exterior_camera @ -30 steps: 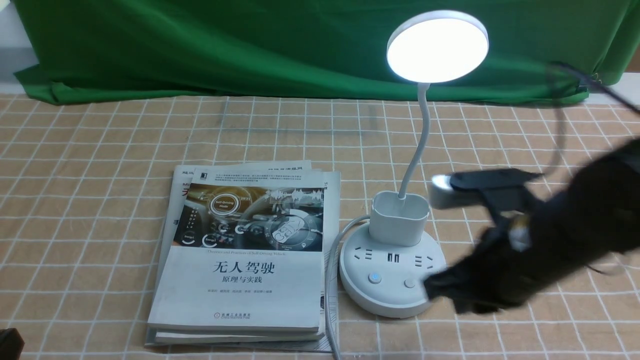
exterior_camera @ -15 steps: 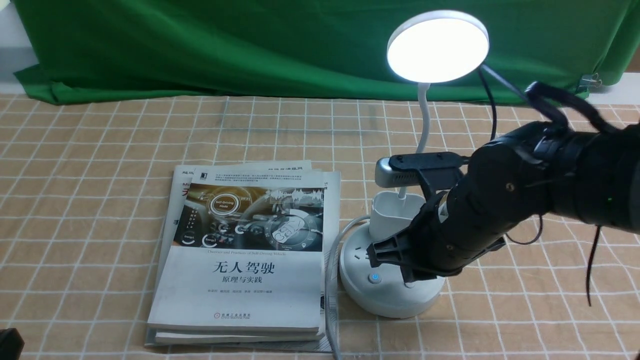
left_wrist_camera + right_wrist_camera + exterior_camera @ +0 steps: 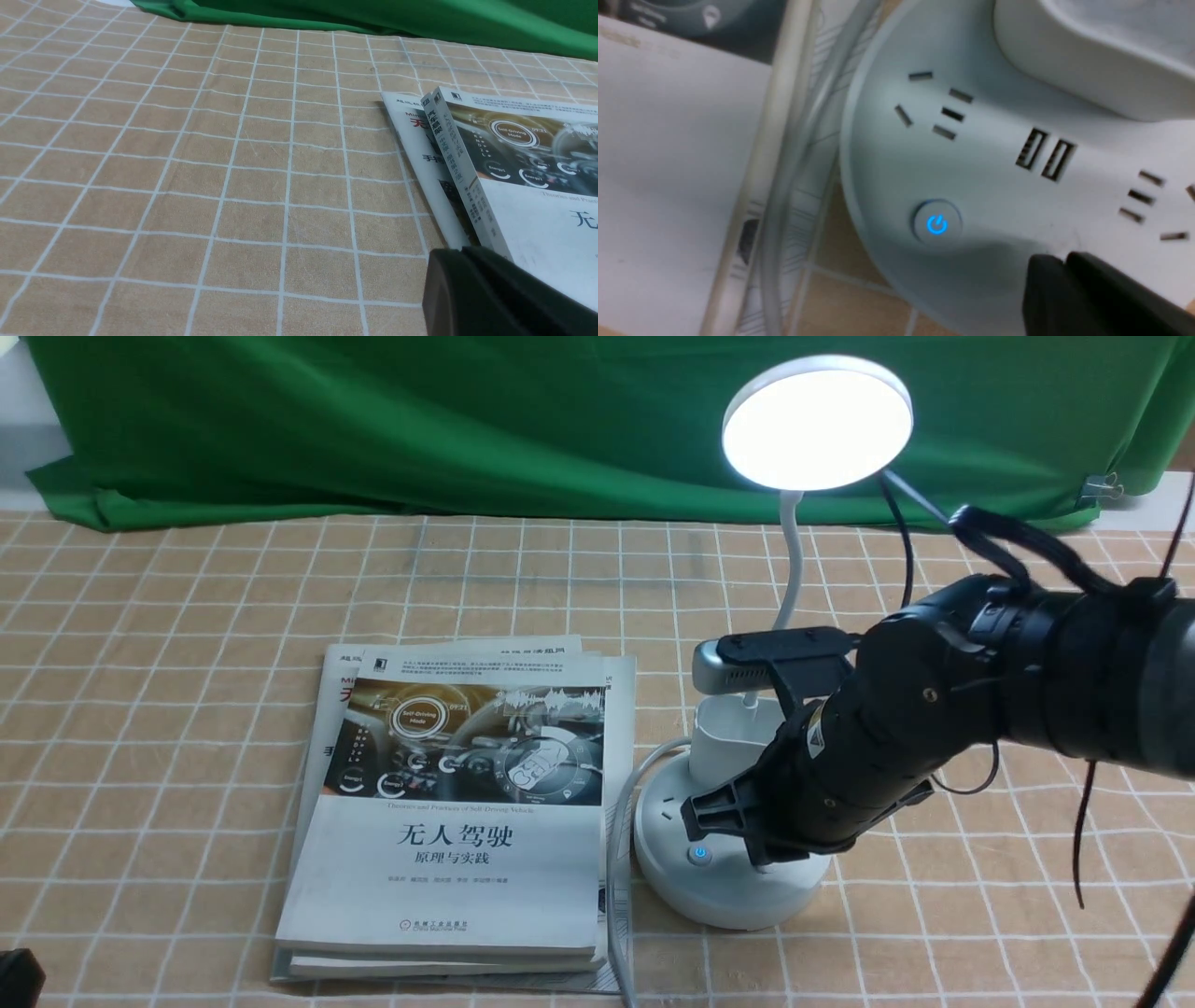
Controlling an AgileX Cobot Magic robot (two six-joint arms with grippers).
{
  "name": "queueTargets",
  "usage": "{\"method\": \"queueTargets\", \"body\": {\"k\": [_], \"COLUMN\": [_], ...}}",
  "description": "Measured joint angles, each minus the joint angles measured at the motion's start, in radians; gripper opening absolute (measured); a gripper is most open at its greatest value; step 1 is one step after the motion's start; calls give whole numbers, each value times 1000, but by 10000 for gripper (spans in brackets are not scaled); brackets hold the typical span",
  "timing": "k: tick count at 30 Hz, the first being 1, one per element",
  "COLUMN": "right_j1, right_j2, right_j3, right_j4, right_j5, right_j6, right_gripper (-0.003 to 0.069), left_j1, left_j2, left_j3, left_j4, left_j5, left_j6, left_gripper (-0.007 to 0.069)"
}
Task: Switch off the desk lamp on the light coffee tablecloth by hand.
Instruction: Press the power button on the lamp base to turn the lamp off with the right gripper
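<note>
Right wrist view: my right gripper [image 3: 1062, 268], jaws pinched to a thin seam and holding nothing, hangs over the round base of the desk lamp [image 3: 817, 422]. It is just beside the lit power button [image 3: 936, 224], on the side away from the books [image 3: 448, 859]. The lamp stands on the light coffee tablecloth [image 3: 187, 709], head glowing. I cannot see what lies under the tip, nor whether it touches. An off-centre press could, I judge, skid the tip off the base's rim or shove the base toward the books. Drifting onto the lit button might switch the wrong thing.
</note>
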Motion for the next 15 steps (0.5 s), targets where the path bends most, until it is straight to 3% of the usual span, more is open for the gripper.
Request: {"method": "queueTargets", "body": {"k": [15], "right_j1": [0], "right_j2": [30], "right_j3": [-10], "right_j4": [-10], "right_j5": [10], "right_j6": [-23], "right_gripper": [36], "left_j1": [0], "left_j2": [0], "left_j3": [0], "left_j4": [0], "left_j5": [0], "left_j6": [0], "left_gripper": [4]}}
